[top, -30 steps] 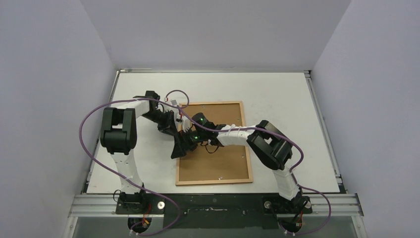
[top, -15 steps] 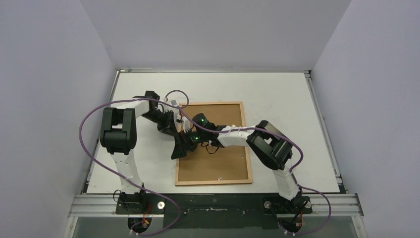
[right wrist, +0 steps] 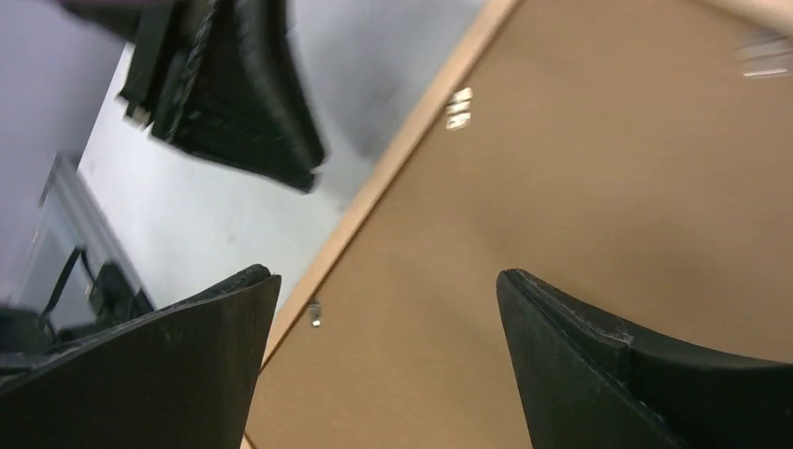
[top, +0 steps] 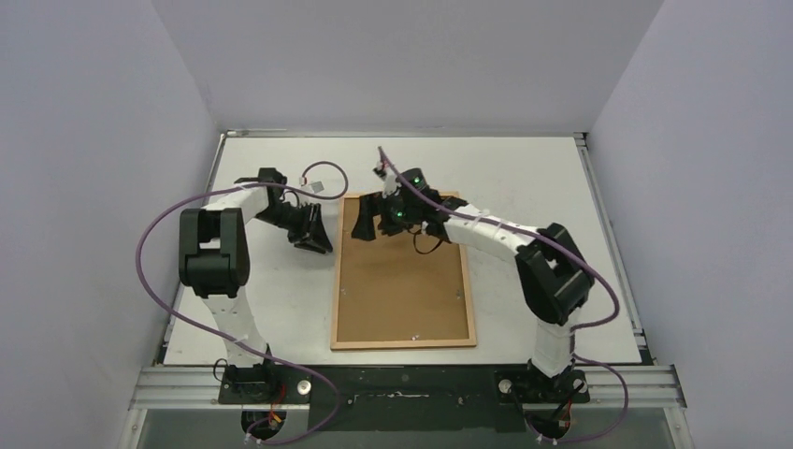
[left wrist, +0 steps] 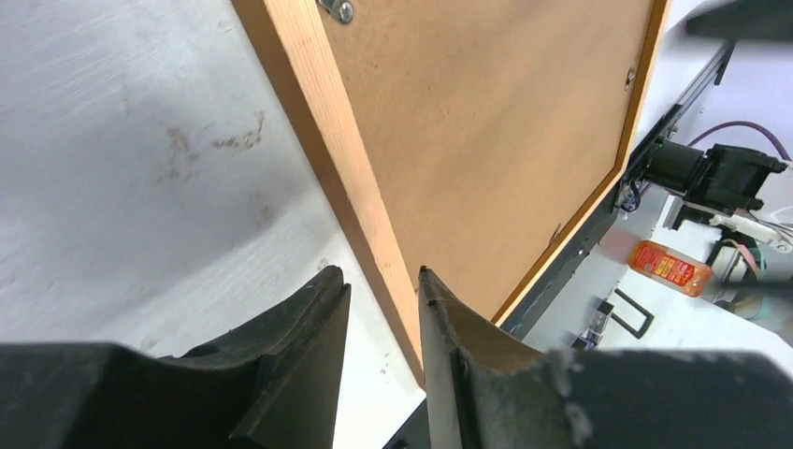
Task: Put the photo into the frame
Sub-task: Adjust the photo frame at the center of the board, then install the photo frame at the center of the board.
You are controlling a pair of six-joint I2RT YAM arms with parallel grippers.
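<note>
Left end effector (top: 321, 245) withdrawn; frame (top: 402, 345) seemingly face-down.

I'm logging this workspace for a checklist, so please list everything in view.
frame: one, light brown wood rim, lying back-up mid-table
backing board: one, brown, filling the frame
metal tabs: a few, silver, along the board's edges
table: one, white, under everything
rail: one, silver, along the table's near edge
bottle: one, orange, beyond the table, seen only by the left wrist camera
cables: two, purple, looping along the arms
left tool: one, black, slightly open and empty, beside the frame's left edge
right tool: one, black, wide open and empty, over the frame's far left corner
</note>
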